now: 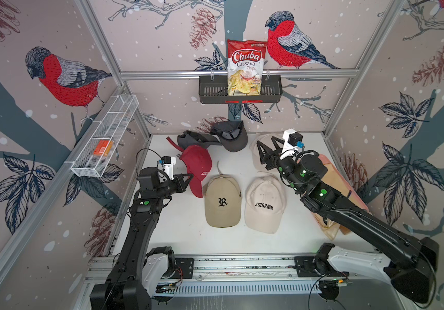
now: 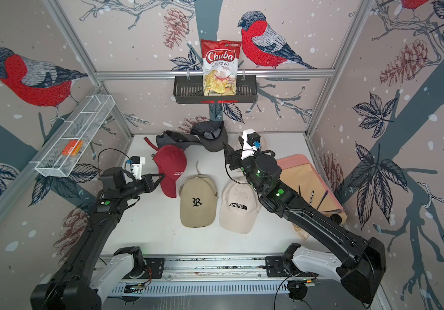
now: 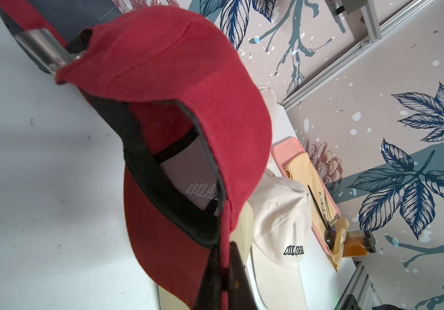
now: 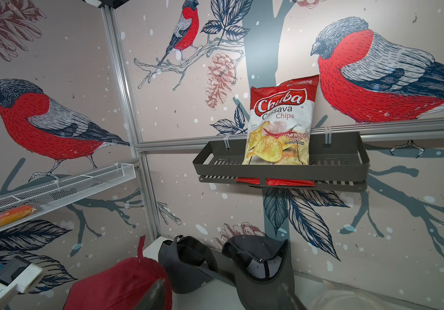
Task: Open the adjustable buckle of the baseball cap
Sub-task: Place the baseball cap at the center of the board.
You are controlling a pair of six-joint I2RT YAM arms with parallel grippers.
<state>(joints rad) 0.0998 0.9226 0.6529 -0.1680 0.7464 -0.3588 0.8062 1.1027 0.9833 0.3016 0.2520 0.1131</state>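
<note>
A red baseball cap [image 1: 196, 163] [image 2: 171, 161] is tilted up at the left of the white table. My left gripper [image 1: 190, 176] [image 3: 222, 271] is shut on its edge where the crown meets the brim. In the left wrist view, the silver metal buckle [image 3: 42, 44] shows at the back of the cap, with the red strap [image 3: 25, 16] running out of it. The strap's loose end [image 1: 172, 143] points toward the back wall. My right gripper [image 1: 267, 143] [image 4: 222, 290] hangs open above the table's back right. It is apart from the red cap [image 4: 116, 284] and holds nothing.
A tan cap [image 1: 222, 201] and a cream COLORADO cap [image 1: 265, 206] lie mid-table. Two dark grey caps [image 1: 231, 137] [image 1: 191, 139] sit by the back wall. A pink tray [image 1: 344, 188] with cloth is at the right. A chips bag [image 1: 245, 67] stands in a black shelf. A wire basket [image 1: 108, 134] hangs left.
</note>
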